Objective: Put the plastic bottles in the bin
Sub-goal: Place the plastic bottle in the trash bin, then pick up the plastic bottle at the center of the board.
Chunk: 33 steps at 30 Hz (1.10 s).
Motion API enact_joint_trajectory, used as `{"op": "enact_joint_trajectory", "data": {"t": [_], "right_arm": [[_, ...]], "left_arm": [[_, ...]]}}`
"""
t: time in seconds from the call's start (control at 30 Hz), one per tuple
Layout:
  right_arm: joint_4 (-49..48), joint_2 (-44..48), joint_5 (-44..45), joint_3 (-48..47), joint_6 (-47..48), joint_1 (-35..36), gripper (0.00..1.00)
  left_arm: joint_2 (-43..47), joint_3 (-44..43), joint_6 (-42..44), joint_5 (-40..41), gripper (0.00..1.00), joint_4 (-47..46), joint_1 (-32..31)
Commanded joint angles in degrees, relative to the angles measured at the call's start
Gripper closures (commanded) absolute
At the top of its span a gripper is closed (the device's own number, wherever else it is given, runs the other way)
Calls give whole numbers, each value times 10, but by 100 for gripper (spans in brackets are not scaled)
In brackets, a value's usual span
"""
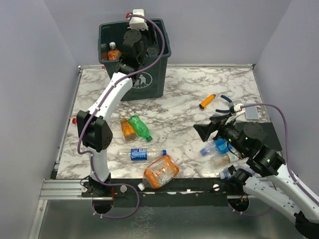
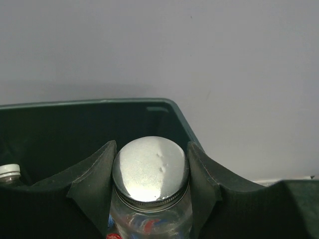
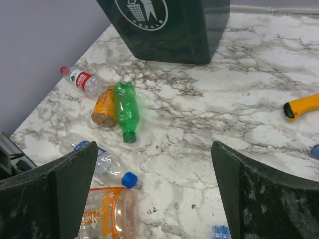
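The left gripper (image 2: 150, 167) is grasping a silver-capped bottle (image 2: 149, 172) just under its cap, with one dark finger (image 2: 92, 184) pressing on each side of the neck. It is holding the bottle upright over the open mouth of the bin (image 2: 75, 124), and red and blue things in the bin are showing through the clear body below the cap. In the overhead view the left arm is reaching from the near edge of the counter (image 1: 199, 79) to the bin (image 1: 162, 64). The bin is standing at the far edge, left of the middle, with its white litter symbol facing the arms. An orange-tinted bottle (image 1: 113, 54) is showing inside the bin by its left wall. The right gripper (image 3: 154, 154) is hovering over the right half of the counter, its jaws spread wide with nothing between them. Left of the middle of the counter, an orange bottle (image 3: 103, 108) and a green bottle (image 3: 124, 107) are lying side by side, touching. A blue-capped bottle (image 3: 107, 168) and a large orange-labelled bottle (image 3: 107, 216) are lying closer to the near edge. A red-capped bottle (image 3: 82, 80) is lying by the left edge. A blue-labelled bottle (image 1: 215, 147) and a clear bottle (image 1: 222, 160) are lying just beside the right arm. An orange tool (image 3: 301, 105) is lying toward the far right corner, well apart from the bottles.
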State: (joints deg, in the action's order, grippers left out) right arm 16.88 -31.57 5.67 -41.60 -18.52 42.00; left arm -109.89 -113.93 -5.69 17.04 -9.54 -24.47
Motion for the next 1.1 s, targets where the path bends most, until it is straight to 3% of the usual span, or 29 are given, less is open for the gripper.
{"op": "enact_joint_trajectory", "data": {"t": [0.0, 0.13, 0.23, 0.33, 0.5, 0.63, 0.87, 1.07], "right_arm": [[9, -4, 25, 0, 27, 2, 0], [6, -10, 27, 1, 32, 3, 0], [6, -14, 30, -1, 33, 2, 0], [6, -16, 32, -2, 34, 2, 0], [9, -18, 34, -8, 35, 3, 0], [11, -23, 42, -11, 31, 2, 0], [6, -67, 66, -27, -4, 2, 0], [52, -139, 105, -62, -28, 2, 0]], "left_arm": [[-5, 5, 14, -34, 96, 32, 0], [1, 12, 17, -35, 49, 37, 0], [7, 12, 17, -38, 29, 42, 0], [18, 17, 20, -36, 16, 46, 0], [61, 40, 16, -16, 10, 46, 0], [148, 95, -11, 0, 9, 43, 0], [350, 282, -68, -3, 10, 36, -1], [499, 433, -94, -35, 10, 157, -4]]}}
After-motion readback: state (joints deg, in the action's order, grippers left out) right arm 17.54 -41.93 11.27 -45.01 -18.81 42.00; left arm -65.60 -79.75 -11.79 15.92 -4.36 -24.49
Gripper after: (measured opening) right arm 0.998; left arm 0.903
